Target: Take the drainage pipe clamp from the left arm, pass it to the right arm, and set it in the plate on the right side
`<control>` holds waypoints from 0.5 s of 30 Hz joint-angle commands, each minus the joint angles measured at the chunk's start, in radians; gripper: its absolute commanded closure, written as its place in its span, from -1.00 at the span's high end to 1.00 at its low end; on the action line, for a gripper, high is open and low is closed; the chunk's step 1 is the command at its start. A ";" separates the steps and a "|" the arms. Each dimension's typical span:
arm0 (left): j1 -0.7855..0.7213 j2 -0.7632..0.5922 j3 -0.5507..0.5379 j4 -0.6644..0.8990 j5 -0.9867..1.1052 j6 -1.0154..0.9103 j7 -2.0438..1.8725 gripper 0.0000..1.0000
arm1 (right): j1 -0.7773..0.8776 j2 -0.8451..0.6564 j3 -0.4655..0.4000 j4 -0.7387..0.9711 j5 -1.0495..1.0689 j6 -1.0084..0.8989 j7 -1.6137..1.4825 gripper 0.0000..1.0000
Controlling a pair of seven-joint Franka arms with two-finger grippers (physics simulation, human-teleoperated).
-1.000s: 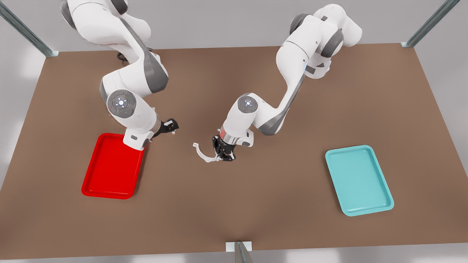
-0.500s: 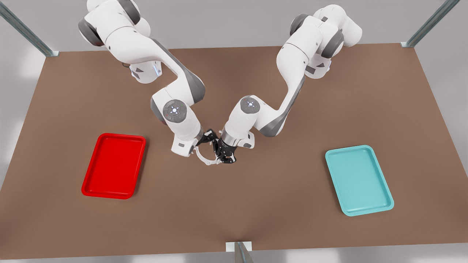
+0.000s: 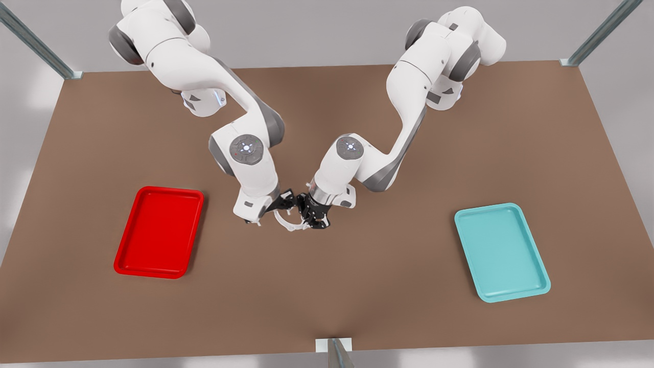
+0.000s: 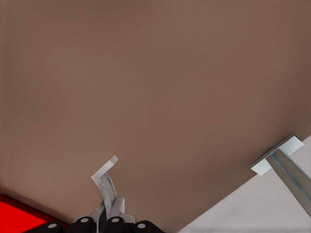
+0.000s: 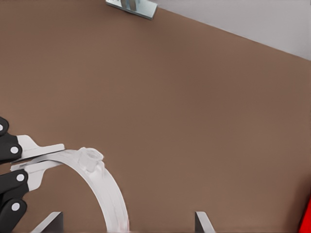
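The drainage pipe clamp (image 3: 286,223), a thin white half-ring, hangs just above the brown table at its middle. My left gripper (image 3: 312,217), on the arm at the front view's right, is shut on one end tab; the left wrist view shows the clamp (image 4: 104,177) pinched in that gripper (image 4: 111,206). My right gripper (image 3: 278,207), on the other arm, is open. In the right wrist view its fingertips (image 5: 129,221) straddle the clamp's arc (image 5: 104,187) without touching, and the left gripper (image 5: 34,158) grips the far tab. The red plate (image 3: 158,232) lies at the front view's left.
A teal tray (image 3: 502,251) lies at the front view's right. A metal post (image 3: 334,350) stands at the table's near edge. Frame struts rise at the far corners. Open brown tabletop (image 3: 327,286) lies between the grippers and the near edge.
The right arm swung from over the red plate to the table's middle and brought its open gripper around the clamp. The left arm held still with the clamp.
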State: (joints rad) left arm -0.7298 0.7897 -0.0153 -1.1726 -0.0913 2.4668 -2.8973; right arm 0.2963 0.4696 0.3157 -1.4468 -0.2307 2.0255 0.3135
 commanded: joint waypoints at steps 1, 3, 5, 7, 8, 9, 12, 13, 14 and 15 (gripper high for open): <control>0.001 -0.001 0.000 0.001 0.001 0.000 -0.352 -0.57 | -0.005 -0.003 0.000 -0.003 -0.001 -0.011 0.055 1.00; 0.004 -0.001 0.000 0.001 -0.001 0.000 -0.352 -0.57 | -0.003 -0.003 0.000 -0.009 -0.001 -0.010 0.055 1.00; 0.004 -0.003 0.000 0.001 -0.002 0.000 -0.352 -0.57 | -0.003 -0.002 0.000 -0.012 -0.001 -0.008 0.055 1.00; 0.004 -0.003 0.000 0.001 -0.015 0.000 -0.352 -0.57 | -0.005 -0.005 0.008 -0.023 -0.001 -0.011 0.055 1.00; 0.004 -0.003 0.000 0.001 -0.015 0.000 -0.352 -0.57 | -0.008 -0.015 0.008 -0.044 -0.001 -0.008 0.055 1.00; 0.004 -0.004 0.000 0.001 -0.015 0.000 -0.352 -0.57 | -0.009 -0.019 0.008 -0.047 -0.001 -0.004 0.053 1.00; 0.006 -0.007 -0.002 0.001 -0.016 0.000 -0.352 -0.57 | -0.009 -0.014 0.008 -0.069 -0.001 0.041 0.053 0.73; 0.006 -0.009 -0.002 0.001 -0.018 -0.003 -0.352 -0.57 | -0.008 -0.009 0.008 -0.076 -0.001 0.070 0.053 0.66; 0.007 -0.010 -0.002 0.002 -0.018 -0.008 -0.352 -0.57 | -0.008 -0.006 0.008 -0.076 -0.002 0.079 0.055 0.62; 0.012 -0.012 -0.002 0.002 -0.024 -0.009 -0.352 -0.57 | -0.006 -0.003 0.008 -0.080 -0.002 0.099 0.053 0.61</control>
State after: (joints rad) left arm -0.7199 0.7806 -0.0171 -1.1714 -0.1135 2.4639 -2.8973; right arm 0.2891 0.4658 0.3234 -1.5239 -0.2329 2.0659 0.3453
